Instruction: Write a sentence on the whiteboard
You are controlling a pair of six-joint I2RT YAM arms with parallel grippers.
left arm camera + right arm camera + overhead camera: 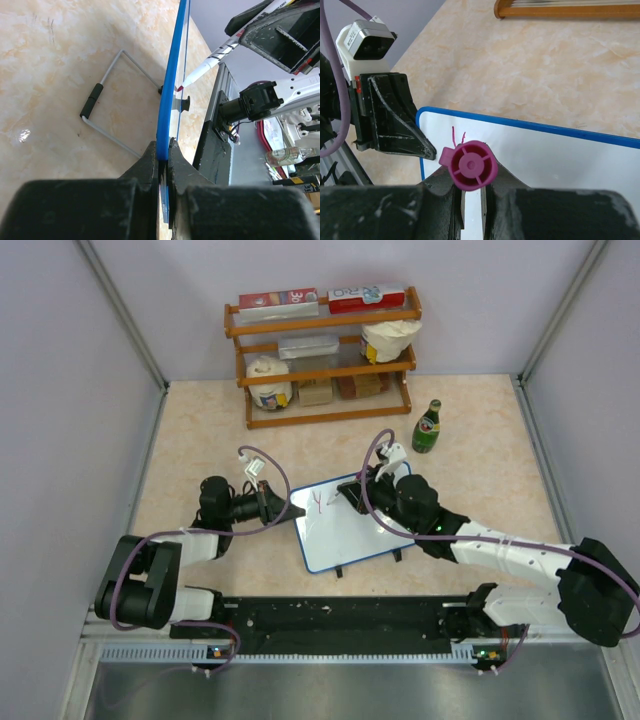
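Note:
The whiteboard (352,532) lies tilted on the table, white with a thin blue frame. My left gripper (283,509) is shut on its left edge. In the left wrist view the blue frame (170,85) runs edge-on into the left gripper (164,148). My right gripper (357,494) is shut on a marker (207,64) with a white body. Its magenta tip touches the board near the upper left corner. In the right wrist view the marker's magenta end (472,165) sits in the right gripper (473,172), with two short magenta strokes (454,135) on the whiteboard (555,155) beyond it.
A wooden shelf rack (325,355) with boxes and jars stands at the back. A green bottle (427,427) is right of it. The board's wire stand (107,112) with a black foot rests on the table. Purple walls close in both sides.

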